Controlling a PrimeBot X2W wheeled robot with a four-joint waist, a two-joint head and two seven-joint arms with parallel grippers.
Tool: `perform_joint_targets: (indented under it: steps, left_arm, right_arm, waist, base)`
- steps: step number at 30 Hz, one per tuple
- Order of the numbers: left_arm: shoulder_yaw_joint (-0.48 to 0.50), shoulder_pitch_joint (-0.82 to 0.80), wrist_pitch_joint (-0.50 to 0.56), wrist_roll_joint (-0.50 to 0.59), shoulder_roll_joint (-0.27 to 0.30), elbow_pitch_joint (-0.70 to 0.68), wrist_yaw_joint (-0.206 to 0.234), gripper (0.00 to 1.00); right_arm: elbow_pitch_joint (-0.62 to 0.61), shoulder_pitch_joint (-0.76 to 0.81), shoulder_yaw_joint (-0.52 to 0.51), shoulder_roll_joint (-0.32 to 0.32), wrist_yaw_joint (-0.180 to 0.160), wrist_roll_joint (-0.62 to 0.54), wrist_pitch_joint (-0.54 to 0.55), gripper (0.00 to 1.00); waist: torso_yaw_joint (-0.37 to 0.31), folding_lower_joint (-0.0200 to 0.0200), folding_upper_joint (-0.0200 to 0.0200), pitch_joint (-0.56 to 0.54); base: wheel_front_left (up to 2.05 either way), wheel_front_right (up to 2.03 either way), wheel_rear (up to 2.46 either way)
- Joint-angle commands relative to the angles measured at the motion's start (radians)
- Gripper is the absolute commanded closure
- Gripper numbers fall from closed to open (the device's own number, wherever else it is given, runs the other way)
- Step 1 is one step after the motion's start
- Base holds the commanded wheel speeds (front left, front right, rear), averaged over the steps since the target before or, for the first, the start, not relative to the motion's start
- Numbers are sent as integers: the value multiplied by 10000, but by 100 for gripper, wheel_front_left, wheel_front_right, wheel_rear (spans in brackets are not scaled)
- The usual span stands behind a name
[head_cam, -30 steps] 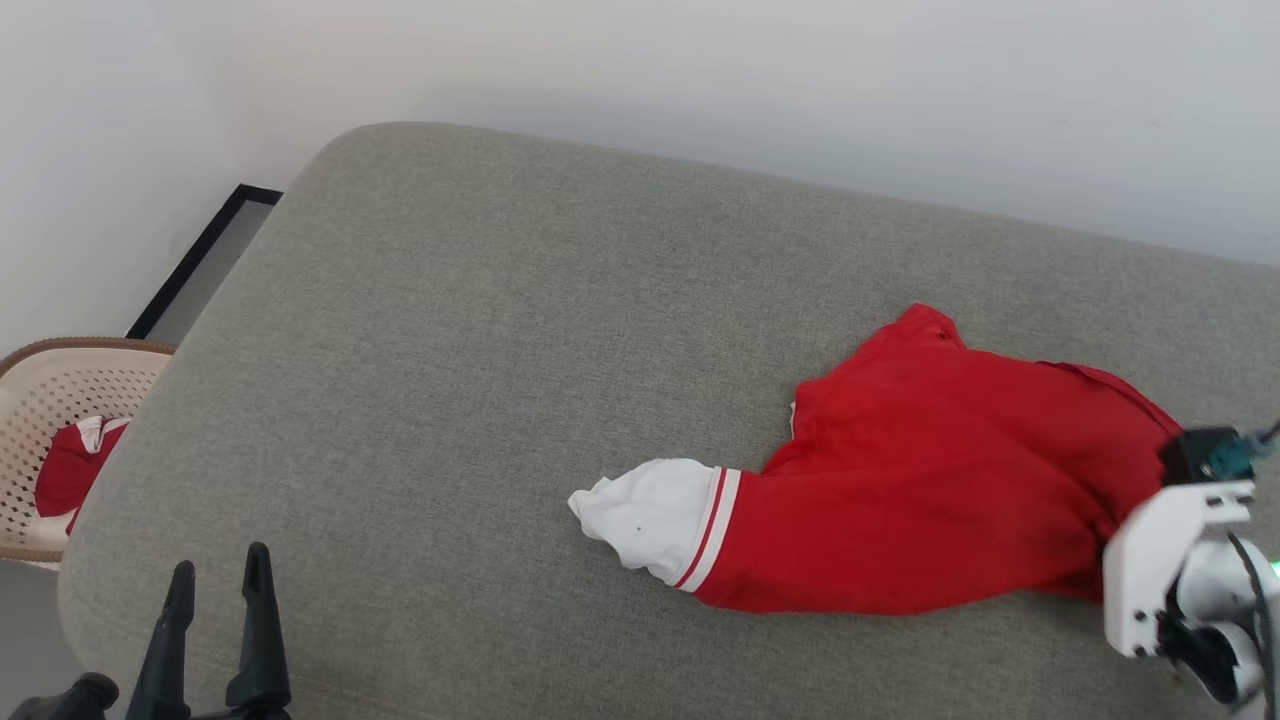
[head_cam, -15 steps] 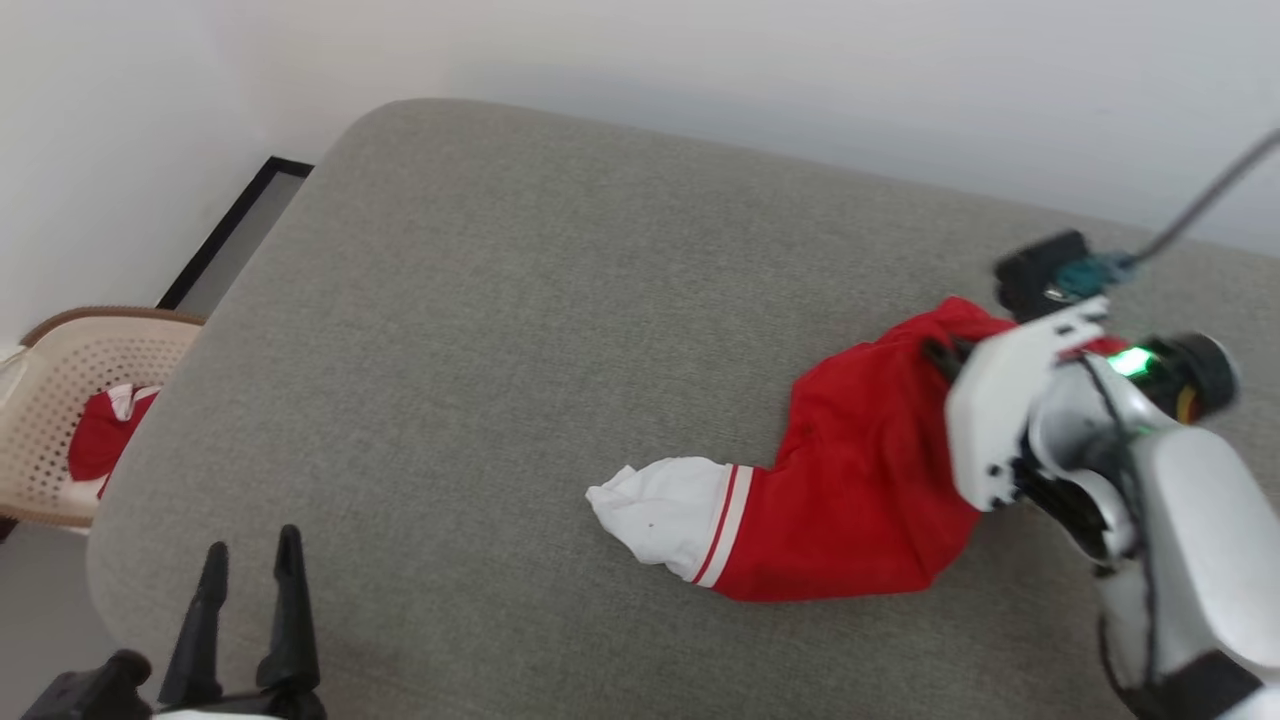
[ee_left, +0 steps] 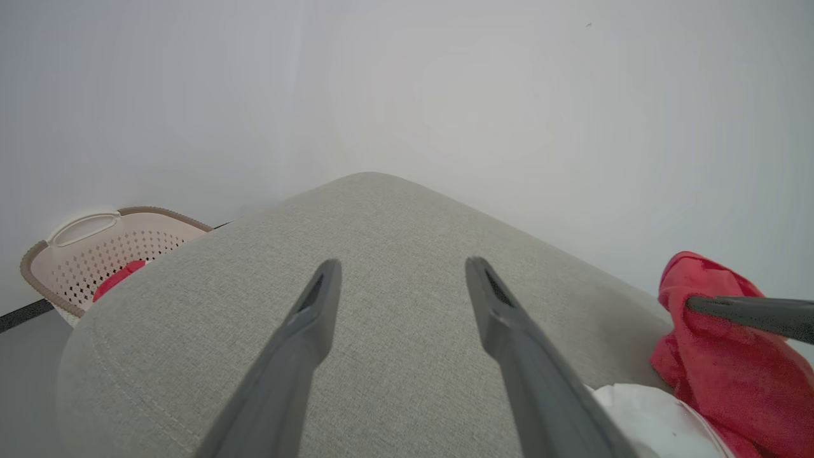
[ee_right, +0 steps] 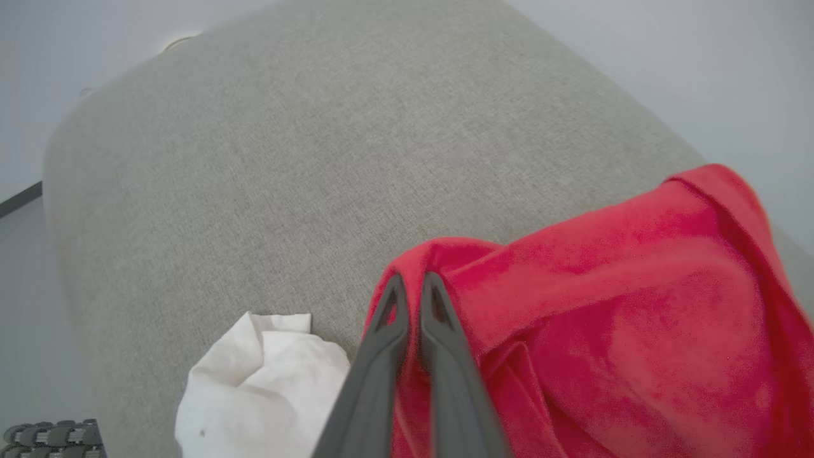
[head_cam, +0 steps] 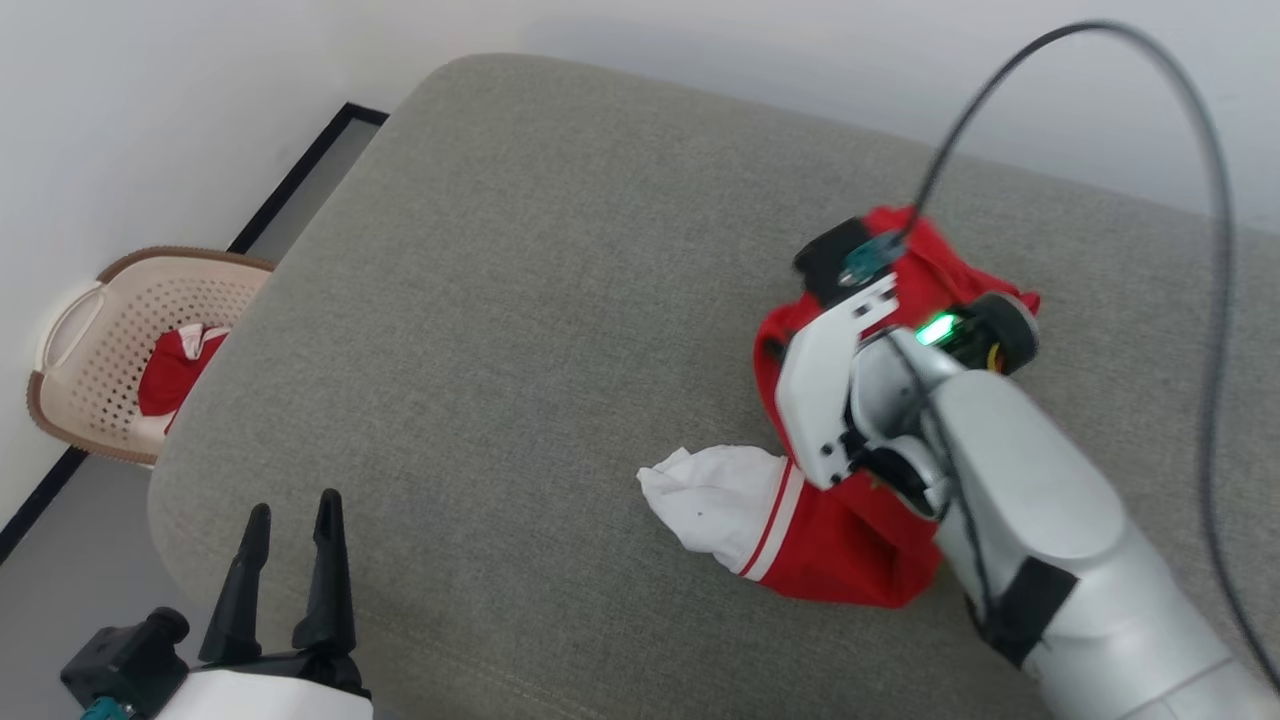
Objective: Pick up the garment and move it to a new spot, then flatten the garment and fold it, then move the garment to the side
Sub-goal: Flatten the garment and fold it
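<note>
The garment (head_cam: 850,545) is a red T-shirt lying bunched on the right half of a grey cushion (head_cam: 520,300). Its white sleeve (head_cam: 715,495) with red-and-white stripes rests flat on the cushion. In the right wrist view my right gripper (ee_right: 411,280) is shut on a raised fold of the red cloth (ee_right: 623,305), and the body of the shirt hangs from it. The right wrist (head_cam: 840,380) covers the fingers in the head view. My left gripper (head_cam: 293,510) stands open at the cushion's near left edge, with nothing between its fingers (ee_left: 318,318).
A beige perforated basket (head_cam: 100,330) stands on the floor left of the cushion, with a red-and-white cloth (head_cam: 170,365) inside. A black cable (head_cam: 1200,200) loops above the right arm. A pale wall runs behind the cushion.
The head camera has shifted. My right arm has come up and to the left with the red cloth, bunching the shirt's body toward the sleeve. The sleeve stays down. The left gripper stays open.
</note>
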Motion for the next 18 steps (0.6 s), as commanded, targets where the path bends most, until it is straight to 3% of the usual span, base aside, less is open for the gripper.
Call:
perform_joint_targets:
  steps: [1,2,9,18]
  left_arm:
    - [-20,-150,-51,-11,-20,22,-26,0]
    - [-32,-182,-51,-19,-15,45,-26,0]
    - [73,-169,-51,-58,-28,72,-27,0]
    - [340,52,-51,7,-10,-27,-27,0]
  right_arm:
    - [314,-167,229,51,-3,48,-119,39]
    - [593,-283,397,121,-3,188,-206,0]
    - [1534,-1038,1326,194,-3,966,-915,0]
    - [867,-1483,1443,-451,-3,1616,-1610,0]
  waist:
    - [52,0,0,41]
    - [62,0,0,52]
    - [-104,0,0,47]
    - [-606,0,0,-91]
  base:
    - [0,0,0]
    - [0,0,0]
    - [0,0,0]
    - [0,0,0]
